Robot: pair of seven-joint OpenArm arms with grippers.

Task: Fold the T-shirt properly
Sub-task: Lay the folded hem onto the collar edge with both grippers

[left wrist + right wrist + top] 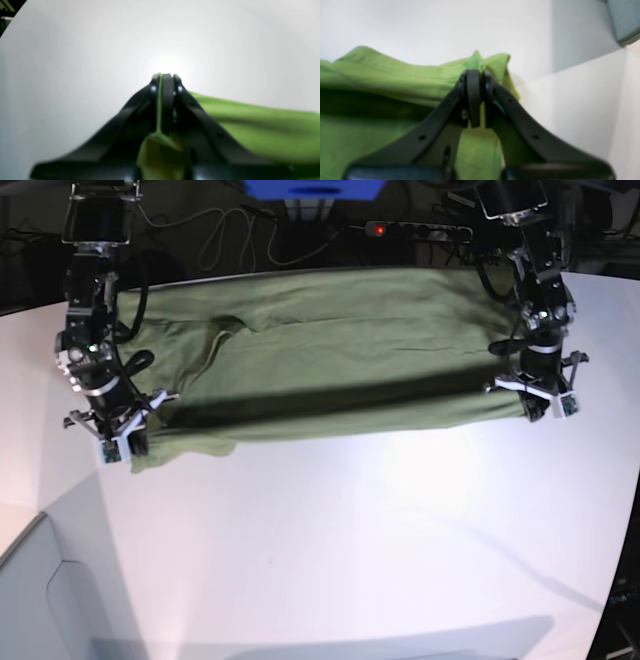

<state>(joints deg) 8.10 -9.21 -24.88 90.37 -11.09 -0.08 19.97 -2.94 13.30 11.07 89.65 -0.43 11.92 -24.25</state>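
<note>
Each end effector, left (541, 408) and right (118, 442), is clamped on a near corner of the T-shirt (330, 355), which stretches across the table (350, 550); soft, light and limp, it seems best held by its corners.

Soft-focus wrist views, central glare on white table (75, 62), dim base-view edges

a robotics lab: two black arms bolted over a plain white table (350, 530), with loose cables and a power strip (418, 228) along the top of the frame.
</note>
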